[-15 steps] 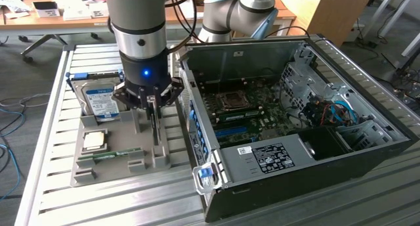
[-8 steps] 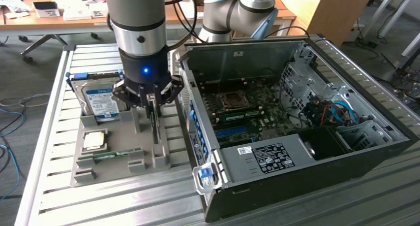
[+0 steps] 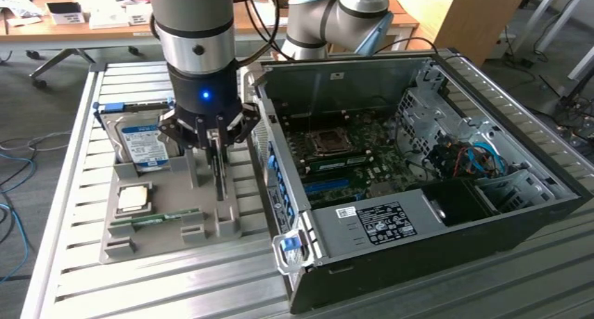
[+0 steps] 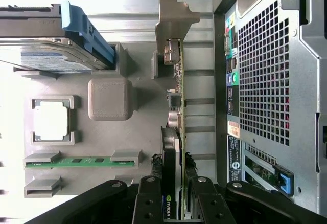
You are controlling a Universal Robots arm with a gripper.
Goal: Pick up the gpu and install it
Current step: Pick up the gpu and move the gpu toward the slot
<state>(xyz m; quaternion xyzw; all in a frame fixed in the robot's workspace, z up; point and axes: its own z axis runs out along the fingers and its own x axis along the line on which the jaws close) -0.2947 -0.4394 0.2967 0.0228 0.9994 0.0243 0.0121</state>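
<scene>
The gpu, a thin dark circuit card with a grey metal end bracket, is standing on edge over the grey moulded tray, just beside the rear port panel of the black computer case. The arm's black gripper is hanging straight above it with its fingers closed on the card's upper edge. In the wrist view the gripper is pinching the card from both faces, and the bracket end is pointing away from the camera. I cannot tell whether the card's lower edge is touching its slotted holder on the tray or sitting just clear of it.

On the same tray, a silver hard drive with a blue-white label is leaning in its own stand towards the exterior view's left of the card. A square silver processor chip is lying flat nearer the camera, and a narrow green memory stick is lying just below that. The tray and the case are both resting on a ribbed metal surface. Inside the case, the green motherboard is lying exposed.
</scene>
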